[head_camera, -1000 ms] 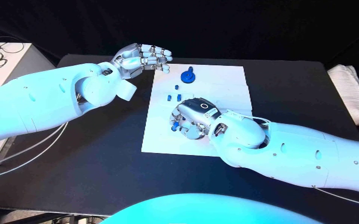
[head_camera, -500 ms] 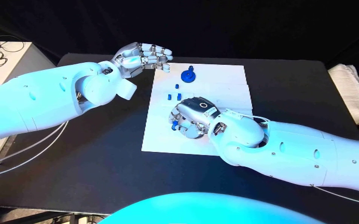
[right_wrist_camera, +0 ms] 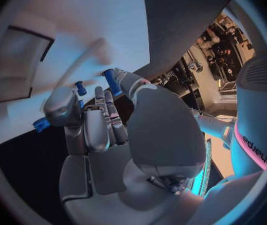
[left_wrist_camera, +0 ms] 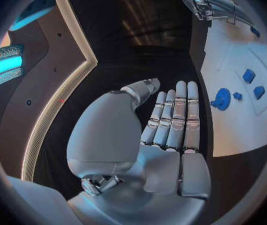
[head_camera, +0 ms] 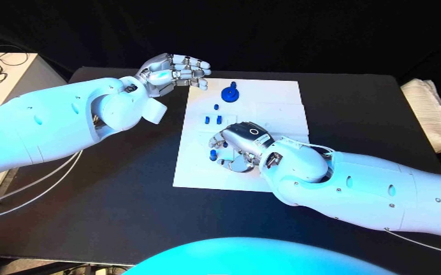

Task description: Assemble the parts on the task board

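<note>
Right fingers (right_wrist_camera: 102, 120): you see them curled down over the task board; a small blue peg (right_wrist_camera: 111, 80) sits free between the parted thumb tip and fingertips; two more blue parts (right_wrist_camera: 80, 88) lie just beside the fingers.
Right hand (head_camera: 241, 144): it hovers over the near half of the task board (head_camera: 276, 93), no longer holding that peg; you can see one blue piece (head_camera: 213, 155) just beside its fingertips.
Left fingers (left_wrist_camera: 174, 117): straight and close together in the wrist view, gently bent in the head view; you find nothing held.
Left hand (head_camera: 176, 70): raised beside the board's far left corner, apart from it.
Parts: a round blue knob (head_camera: 232, 93) stands on the far half; small blue pieces (head_camera: 213, 119) lie between it and the right hand.
</note>
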You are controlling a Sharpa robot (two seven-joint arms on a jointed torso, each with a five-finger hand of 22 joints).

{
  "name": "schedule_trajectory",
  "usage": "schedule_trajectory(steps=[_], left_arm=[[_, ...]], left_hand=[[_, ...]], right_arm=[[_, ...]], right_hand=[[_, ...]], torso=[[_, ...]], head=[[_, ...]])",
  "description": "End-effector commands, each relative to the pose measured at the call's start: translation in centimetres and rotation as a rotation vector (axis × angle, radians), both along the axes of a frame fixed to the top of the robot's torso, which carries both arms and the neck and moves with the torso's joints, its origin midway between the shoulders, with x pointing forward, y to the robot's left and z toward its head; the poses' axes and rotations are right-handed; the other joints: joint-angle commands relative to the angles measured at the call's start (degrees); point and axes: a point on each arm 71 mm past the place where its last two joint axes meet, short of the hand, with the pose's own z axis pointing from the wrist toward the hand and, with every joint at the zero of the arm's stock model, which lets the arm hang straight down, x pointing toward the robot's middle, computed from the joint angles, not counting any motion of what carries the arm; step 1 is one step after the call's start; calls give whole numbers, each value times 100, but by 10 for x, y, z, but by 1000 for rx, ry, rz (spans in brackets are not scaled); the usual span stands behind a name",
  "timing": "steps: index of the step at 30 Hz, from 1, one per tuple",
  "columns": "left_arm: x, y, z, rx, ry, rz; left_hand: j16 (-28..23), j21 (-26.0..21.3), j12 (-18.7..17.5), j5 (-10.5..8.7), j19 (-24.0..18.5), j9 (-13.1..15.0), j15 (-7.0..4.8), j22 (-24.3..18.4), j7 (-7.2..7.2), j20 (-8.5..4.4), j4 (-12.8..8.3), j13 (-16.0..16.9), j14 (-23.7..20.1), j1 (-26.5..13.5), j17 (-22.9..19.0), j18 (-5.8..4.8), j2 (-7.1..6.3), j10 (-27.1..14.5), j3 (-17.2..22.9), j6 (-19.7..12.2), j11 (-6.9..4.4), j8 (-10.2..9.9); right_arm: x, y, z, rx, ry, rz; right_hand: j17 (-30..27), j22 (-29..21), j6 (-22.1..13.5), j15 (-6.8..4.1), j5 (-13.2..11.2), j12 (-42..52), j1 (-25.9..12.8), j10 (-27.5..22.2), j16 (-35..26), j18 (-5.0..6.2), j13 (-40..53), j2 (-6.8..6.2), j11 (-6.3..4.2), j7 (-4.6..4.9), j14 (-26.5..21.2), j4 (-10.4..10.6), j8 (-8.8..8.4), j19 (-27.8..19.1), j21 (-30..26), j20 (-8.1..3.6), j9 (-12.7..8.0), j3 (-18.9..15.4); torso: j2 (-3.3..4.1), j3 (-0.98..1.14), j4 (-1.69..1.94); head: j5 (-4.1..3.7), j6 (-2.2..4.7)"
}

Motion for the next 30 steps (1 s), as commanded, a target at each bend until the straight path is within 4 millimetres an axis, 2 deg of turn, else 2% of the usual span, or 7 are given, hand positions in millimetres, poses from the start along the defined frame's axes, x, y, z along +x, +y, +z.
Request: schedule_trajectory(steps=[1,11,15,21,25,28,30], left_arm=[[-1,-1,1,-13,-1,-13],[-1,3,1,-10,-1,-3],[-1,4,0,-9,0,0],[-3,5,-4,-10,6,2],[-4,5,-7,-11,11,2],[-6,4,-8,-12,14,0],[-7,4,-9,-13,15,-1]], left_hand=[[-40,0,21,2,-23,8,23,1,103,14,15,7,4,-10,5,36,28,-39,-17,19,-8,30],[-41,-1,26,3,-21,8,22,2,103,14,13,8,5,-7,7,37,34,-40,-13,19,-8,31],[-42,-1,30,3,-20,7,22,2,103,14,11,8,5,-5,9,38,34,-42,-13,15,-8,29],[-42,-2,32,3,-20,7,22,2,103,14,12,9,6,-6,9,38,34,-41,-13,15,-8,29],[-42,-2,35,2,-20,7,23,2,103,15,12,9,6,-8,10,38,35,-39,-13,16,-8,30],[-42,-2,35,2,-20,7,23,2,103,15,12,9,6,-8,10,38,35,-39,-13,16,-8,30],[-42,-2,35,2,-20,7,23,2,103,15,12,9,6,-8,10,38,35,-39,-13,16,-8,30]], right_arm=[[0,-5,5,62,-18,-28],[1,-39,27,166,-34,-98],[10,-68,41,207,30,-170],[26,-127,53,224,178,-373],[30,-162,51,188,250,-476],[27,-182,48,152,288,-524],[25,-193,45,129,302,-548]], right_hand=[[5,-3,-40,47,36,52,54,-63,-8,57,-11,42,0,11,28,24,-27,17,-9,23,-9,-104],[-16,-37,-96,47,86,352,217,-220,-7,58,-30,163,-3,18,40,198,-73,54,-51,26,-45,-573],[-21,4,41,31,83,591,243,26,-6,41,1,210,-23,13,45,291,-17,100,47,13,-39,-575],[550,742,192,-124,-99,1378,-216,1266,309,-215,447,121,-233,-77,195,779,75,458,1641,-112,-31,-653],[451,909,122,-245,-208,2685,-130,1272,288,-243,1895,133,-388,-244,174,1295,414,476,1872,-245,121,-1344],[631,1037,39,-274,-173,5381,-241,1686,399,-283,5014,408,-405,-258,229,1399,775,513,2096,-257,276,-1993],[873,1082,-26,-283,-179,6383,-208,1984,522,-297,6226,522,-410,-258,273,1452,960,524,2164,-247,337,-2256]], torso=[[-2,4,-5],[-9,10,-27],[-31,3,-32],[-72,-2,-49],[-96,-5,-62],[-99,-8,-65],[-104,-8,-66]], head=[[-18,13],[-107,79],[-195,100],[-352,134],[-442,132],[-530,122],[-557,134]])
